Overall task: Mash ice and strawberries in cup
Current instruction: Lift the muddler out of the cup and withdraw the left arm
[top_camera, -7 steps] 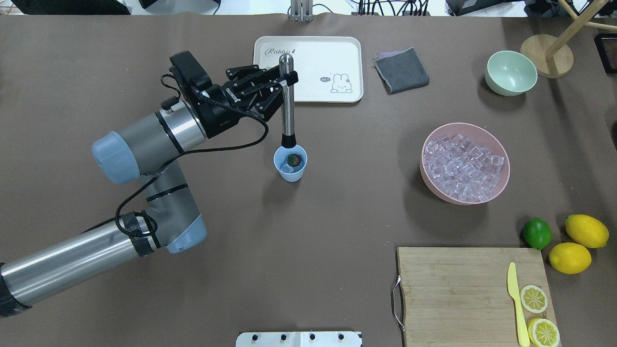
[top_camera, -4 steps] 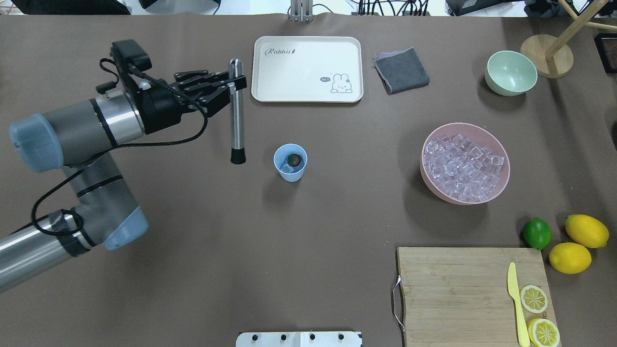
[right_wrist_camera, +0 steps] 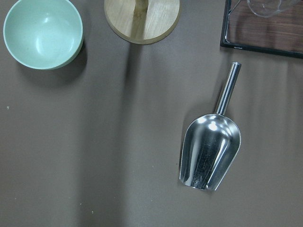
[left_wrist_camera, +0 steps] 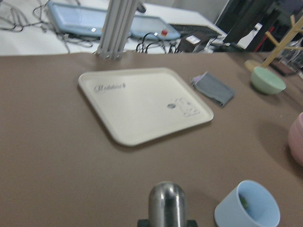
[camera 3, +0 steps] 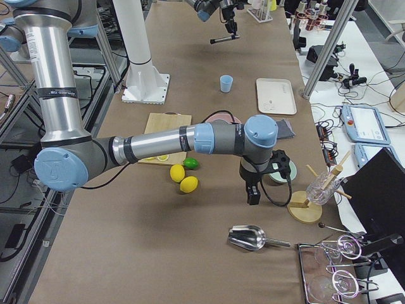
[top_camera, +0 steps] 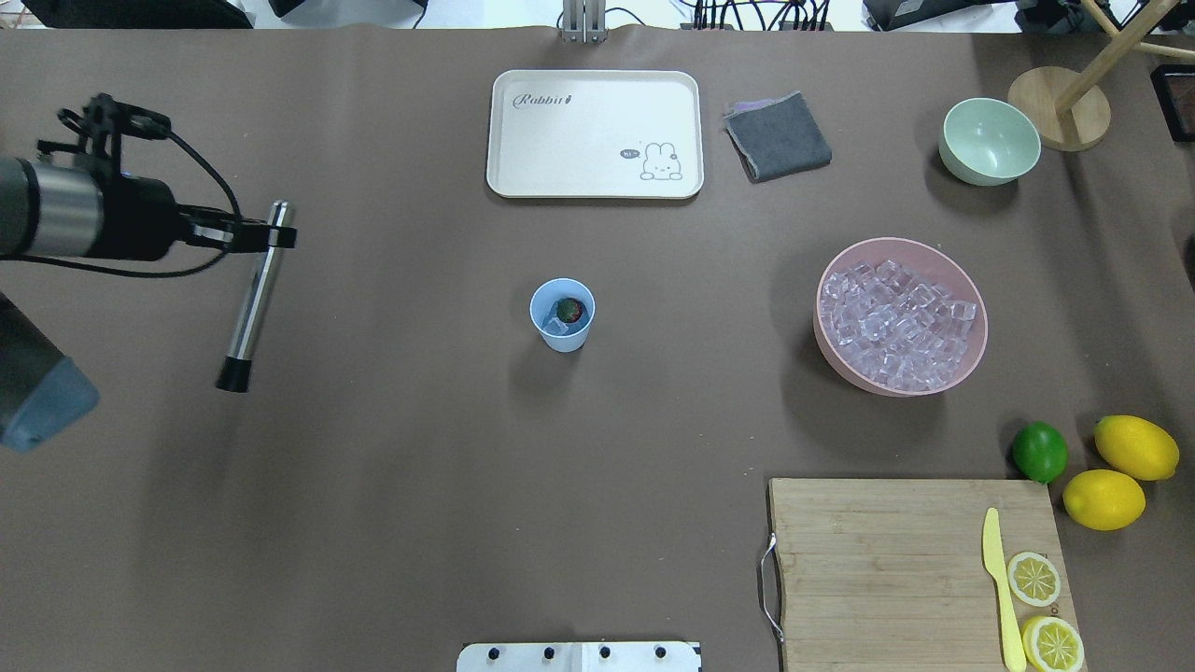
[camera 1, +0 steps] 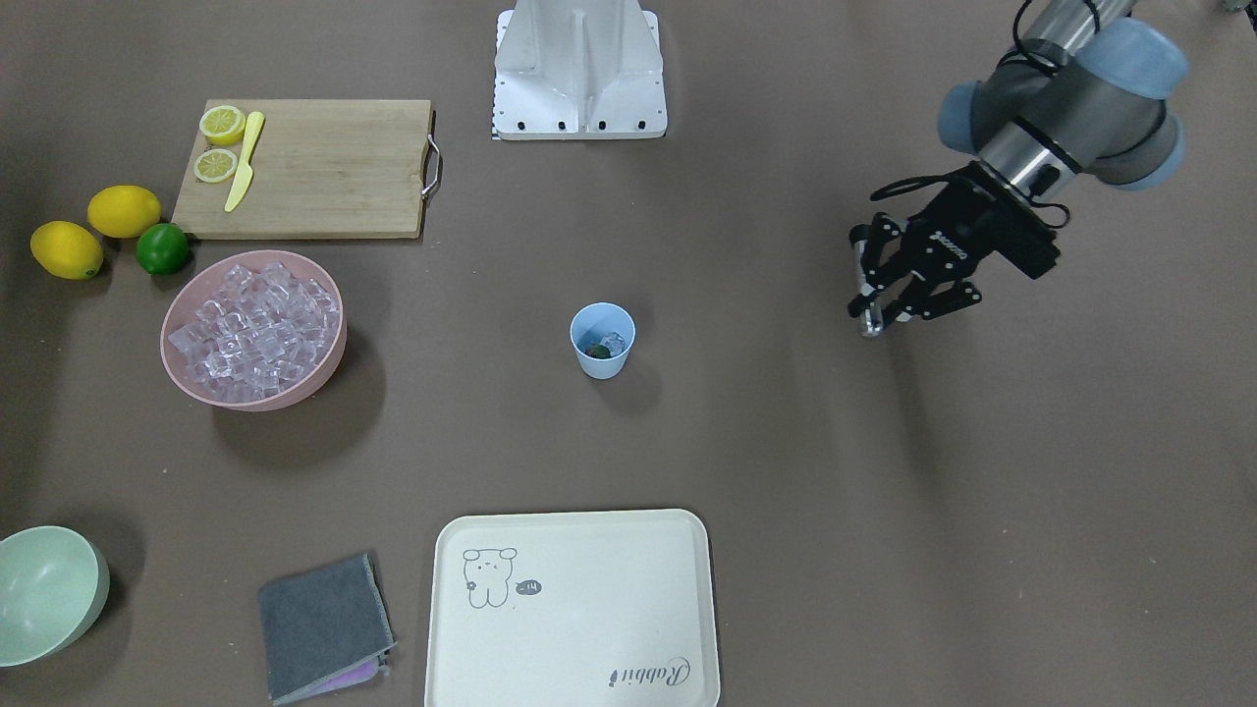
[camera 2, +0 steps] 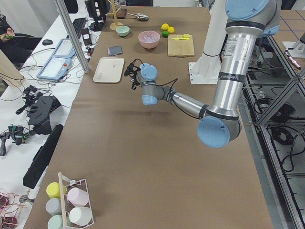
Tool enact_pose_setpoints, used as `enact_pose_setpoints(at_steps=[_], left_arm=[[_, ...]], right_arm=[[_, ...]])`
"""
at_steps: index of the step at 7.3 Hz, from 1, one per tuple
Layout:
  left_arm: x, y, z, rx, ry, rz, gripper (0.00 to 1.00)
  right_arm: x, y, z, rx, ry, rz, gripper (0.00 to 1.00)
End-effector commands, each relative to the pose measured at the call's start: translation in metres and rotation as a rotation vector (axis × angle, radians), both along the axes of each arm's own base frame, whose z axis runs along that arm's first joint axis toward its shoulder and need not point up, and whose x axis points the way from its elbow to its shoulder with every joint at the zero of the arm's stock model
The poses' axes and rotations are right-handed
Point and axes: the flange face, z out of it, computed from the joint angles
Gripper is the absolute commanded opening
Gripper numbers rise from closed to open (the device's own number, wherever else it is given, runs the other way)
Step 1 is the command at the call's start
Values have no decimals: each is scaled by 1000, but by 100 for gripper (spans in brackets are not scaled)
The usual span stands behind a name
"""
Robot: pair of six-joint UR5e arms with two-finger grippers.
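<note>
Well toward the counter's left edge, the left gripper (top_camera: 272, 237) clamps the steel muddler (top_camera: 253, 299) near its top, likely freeing its black tip for the mid-counter cup (top_camera: 562, 338) holding strawberry (top_camera: 570, 309) and ice (top_camera: 555, 326); the right gripper (camera 3: 252, 190) is open.

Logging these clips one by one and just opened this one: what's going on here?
The left gripper is shut on a steel muddler, holding it tilted well off to the robot's left of the cup, not in it. The cup stands mid-table with the strawberry and some ice inside, the berry looking whole. The right gripper hangs near a metal scoop at the table's right end, uninvolved.
</note>
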Motion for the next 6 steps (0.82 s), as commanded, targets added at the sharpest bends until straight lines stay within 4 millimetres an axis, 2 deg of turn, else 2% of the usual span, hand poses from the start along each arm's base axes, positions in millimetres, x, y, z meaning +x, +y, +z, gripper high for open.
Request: enact_pose_setpoints(at_steps=[1, 3, 4, 5, 6], left_arm=[[-70, -29, 65, -193, -94, 18, 0], [-102, -43, 187, -239, -346, 107, 0], [-124, -49, 215, -278, -430, 138, 0], [-132, -46, 253, -333, -476, 168, 0], [-139, -43, 275, -391, -484, 151, 0]], right_arm=[[0, -2, 1, -4, 0, 0, 99], [0, -1, 3, -8, 6, 1, 99], [1, 0, -1, -1, 5, 3, 99], [1, -1, -2, -1, 5, 3, 99], [1, -3, -1, -4, 6, 4, 99]])
